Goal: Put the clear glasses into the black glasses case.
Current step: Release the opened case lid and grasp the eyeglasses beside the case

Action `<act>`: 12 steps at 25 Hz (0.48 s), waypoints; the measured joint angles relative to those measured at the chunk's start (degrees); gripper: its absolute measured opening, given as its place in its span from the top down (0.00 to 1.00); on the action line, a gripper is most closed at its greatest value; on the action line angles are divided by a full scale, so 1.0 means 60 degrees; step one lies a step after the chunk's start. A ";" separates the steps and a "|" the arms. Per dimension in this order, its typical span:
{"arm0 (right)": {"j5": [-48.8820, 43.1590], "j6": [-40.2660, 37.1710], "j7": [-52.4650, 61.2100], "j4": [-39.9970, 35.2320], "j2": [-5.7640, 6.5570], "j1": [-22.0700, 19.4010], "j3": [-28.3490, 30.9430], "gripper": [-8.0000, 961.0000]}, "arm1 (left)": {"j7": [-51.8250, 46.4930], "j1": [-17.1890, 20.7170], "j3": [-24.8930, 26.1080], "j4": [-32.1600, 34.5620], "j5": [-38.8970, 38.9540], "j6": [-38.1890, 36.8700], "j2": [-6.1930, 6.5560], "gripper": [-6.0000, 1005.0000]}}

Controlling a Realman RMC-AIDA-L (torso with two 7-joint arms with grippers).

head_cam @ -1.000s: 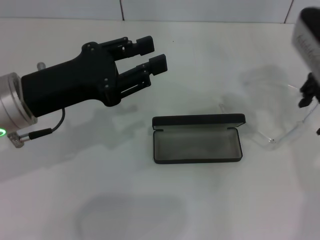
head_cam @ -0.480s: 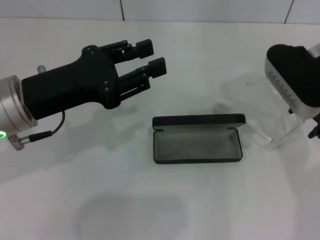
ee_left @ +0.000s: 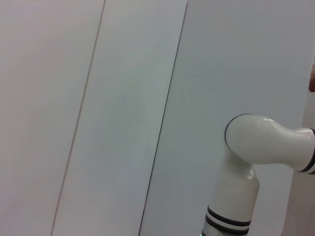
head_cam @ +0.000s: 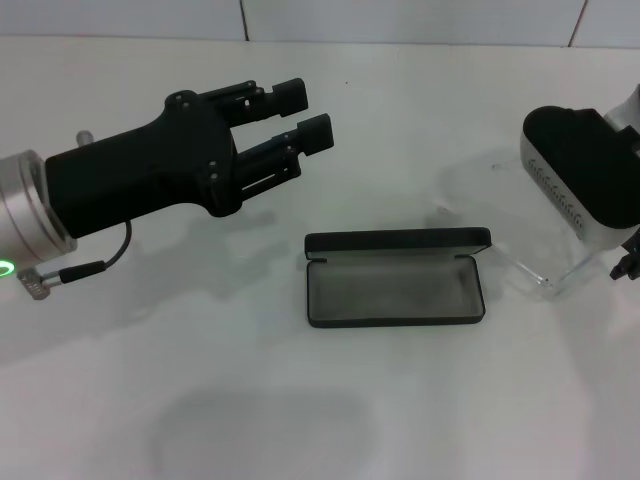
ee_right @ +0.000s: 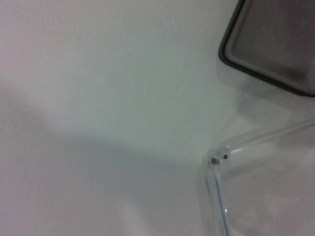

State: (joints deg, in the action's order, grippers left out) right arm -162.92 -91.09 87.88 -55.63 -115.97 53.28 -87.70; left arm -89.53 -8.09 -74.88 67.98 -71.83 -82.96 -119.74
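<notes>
The left gripper (head_cam: pixel 303 108) hovers with its fingers apart, holding nothing. The black glasses case (head_cam: pixel 396 277) lies open below it, toward the right gripper (head_cam: pixel 625 262). The clear glasses (head_cam: pixel 540 274) lie just beside that gripper.

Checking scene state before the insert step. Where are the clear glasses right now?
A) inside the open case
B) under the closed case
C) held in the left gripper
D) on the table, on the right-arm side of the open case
D. The clear glasses lie on the table just past the right end of the black glasses case, which stands open with nothing in its tray; the left gripper hovers open and holds nothing.
</notes>
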 joint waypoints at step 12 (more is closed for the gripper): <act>0.0077 0.0074 0.0078 0.0008 -0.0010 0.0011 -0.0017 0.68 | 0.0009 -0.0028 0.0117 -0.0187 0.0009 -0.0001 0.0028 0.52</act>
State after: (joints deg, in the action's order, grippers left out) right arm -162.46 -90.65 88.35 -55.58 -116.03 53.34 -87.80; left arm -89.47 -8.26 -74.17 66.86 -71.78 -82.97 -119.58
